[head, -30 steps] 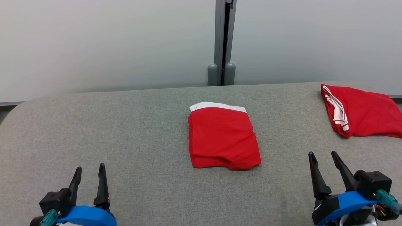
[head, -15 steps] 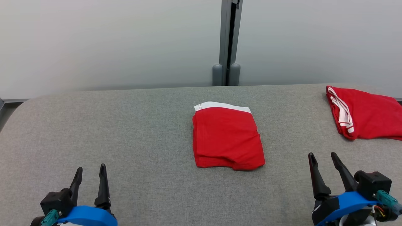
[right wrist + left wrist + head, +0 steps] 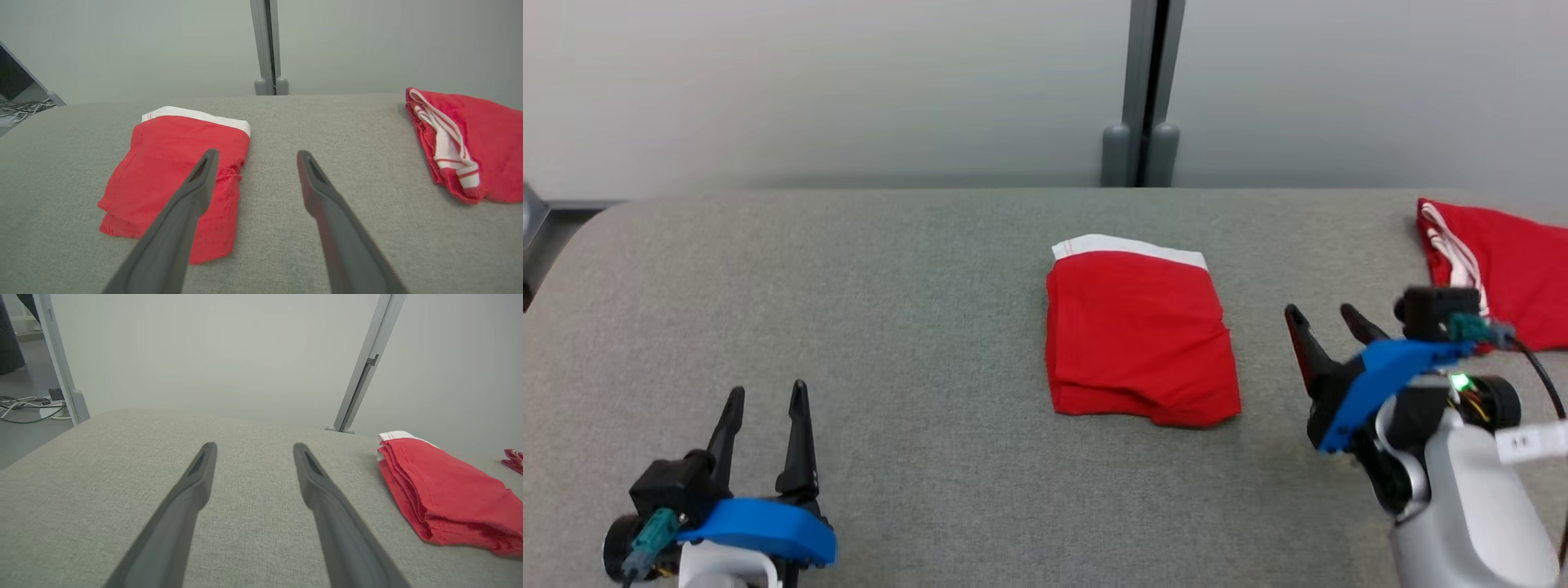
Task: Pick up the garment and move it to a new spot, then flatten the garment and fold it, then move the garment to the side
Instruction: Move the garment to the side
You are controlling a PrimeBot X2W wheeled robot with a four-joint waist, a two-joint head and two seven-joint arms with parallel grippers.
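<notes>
A folded red garment (image 3: 1141, 336) with a white band at its far edge lies in the middle of the grey table (image 3: 890, 269); it also shows as the red garment (image 3: 443, 494) in the left wrist view and the red garment (image 3: 171, 175) in the right wrist view. My right gripper (image 3: 1323, 317) hovers open just right of it, fingers pointing away from me, nothing between them. My left gripper (image 3: 764, 396) stands open at the lower left, far from the garment, and is empty.
A second folded red garment (image 3: 1503, 261) with white striped trim lies at the table's far right edge. A grey post (image 3: 1147, 90) stands behind the table against a pale wall. Cables (image 3: 24, 406) lie on the floor beyond the left edge.
The right arm has moved forward towards the garment's right side. The head camera has shifted, so the whole scene sits further right. The left gripper is barely changed.
</notes>
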